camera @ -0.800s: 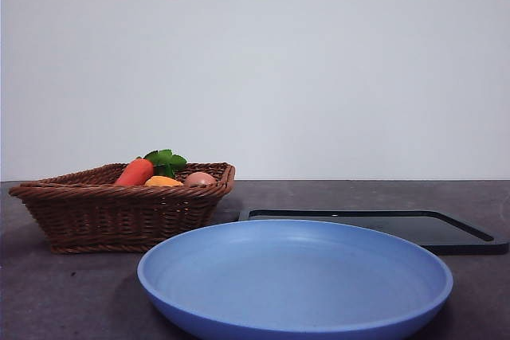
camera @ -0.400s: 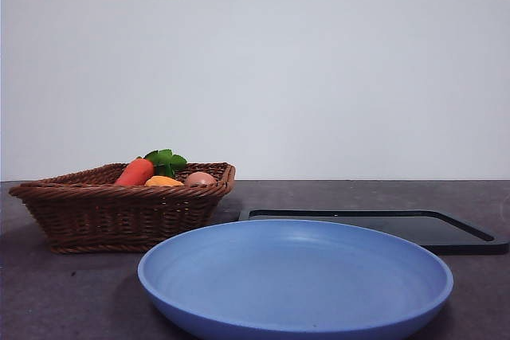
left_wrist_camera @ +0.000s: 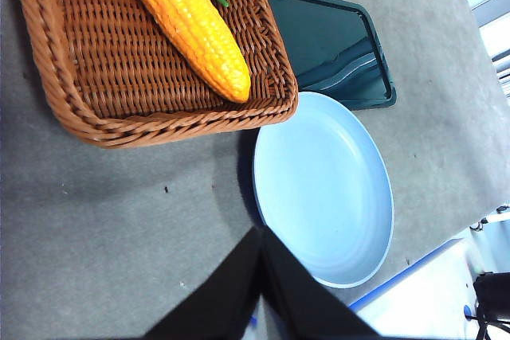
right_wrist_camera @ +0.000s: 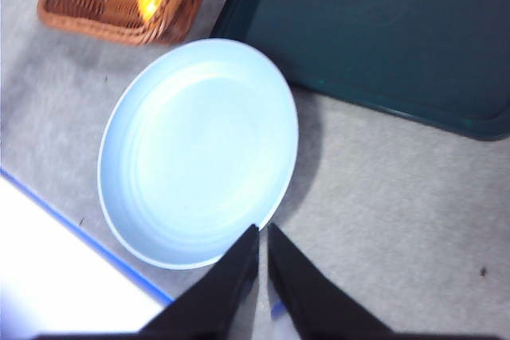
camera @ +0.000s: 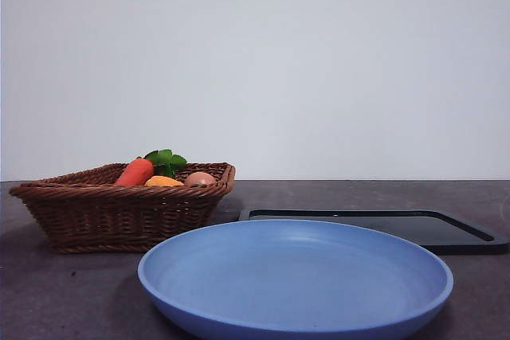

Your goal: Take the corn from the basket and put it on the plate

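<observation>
Up front, neither of my arms is showing; one corn [camera: 163, 181] is lying in one basket [camera: 119, 212] beside one carrot [camera: 135, 172] and one egg [camera: 199, 178], behind one plate [camera: 295, 328]. Leftward, my left gripper [left_wrist_camera: 261, 232] is hovering over the table, jaws together, holding nothing. Rightward, my right gripper [right_wrist_camera: 263, 230] is hanging near the plate's rim, nearly closed, carrying nothing.
</observation>
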Available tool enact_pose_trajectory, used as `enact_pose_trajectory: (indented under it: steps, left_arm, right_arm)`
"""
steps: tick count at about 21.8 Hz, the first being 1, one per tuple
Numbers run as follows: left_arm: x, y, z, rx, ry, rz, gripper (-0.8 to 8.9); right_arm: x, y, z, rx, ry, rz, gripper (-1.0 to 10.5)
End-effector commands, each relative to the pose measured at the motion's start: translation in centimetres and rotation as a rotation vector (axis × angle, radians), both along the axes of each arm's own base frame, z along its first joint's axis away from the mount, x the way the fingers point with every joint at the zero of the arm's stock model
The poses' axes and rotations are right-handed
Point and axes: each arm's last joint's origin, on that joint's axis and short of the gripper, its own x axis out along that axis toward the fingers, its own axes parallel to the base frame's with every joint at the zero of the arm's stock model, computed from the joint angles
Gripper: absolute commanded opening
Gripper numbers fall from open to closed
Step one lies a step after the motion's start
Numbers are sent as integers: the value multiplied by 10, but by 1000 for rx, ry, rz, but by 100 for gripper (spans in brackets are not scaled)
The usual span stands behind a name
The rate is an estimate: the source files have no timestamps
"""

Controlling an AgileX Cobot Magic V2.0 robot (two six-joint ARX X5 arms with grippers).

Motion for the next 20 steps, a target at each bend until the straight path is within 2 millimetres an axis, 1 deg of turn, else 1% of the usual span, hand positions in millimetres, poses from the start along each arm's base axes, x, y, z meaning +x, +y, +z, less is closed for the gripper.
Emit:
enact_pose_trajectory:
  steps: [1, 3, 6, 8, 9, 14, 17, 20]
  left_arm:
    - [1, 0, 4, 10, -29, -17, 18]
    - [1, 0, 4, 8, -27, -15, 102]
    - [1, 0, 4, 3, -24, -12, 315]
    - [1, 0, 4, -1, -25, -9, 414]
    - [2, 0, 5, -2, -26, -7, 428]
    - [2, -1, 5, -5, -27, -8, 429]
    - [2, -1, 5, -7, -25, -6, 429]
    - [2, -1, 5, -7, -27, -6, 429]
  right_arm:
    - [2, 1, 5, 0, -22, 13, 8]
    - [2, 1, 5, 3, -20, 9, 70]
    - [2, 1, 5, 6, -9, -8, 235]
    - [3, 1, 5, 6, -5, -15, 296]
    - [3, 1, 5, 6, -4, -15, 297]
    - [10, 2, 5, 20, -10, -30, 297]
    - [21, 4, 2, 31, 1, -40, 297]
    - [38, 11, -9, 21, 52, -19, 296]
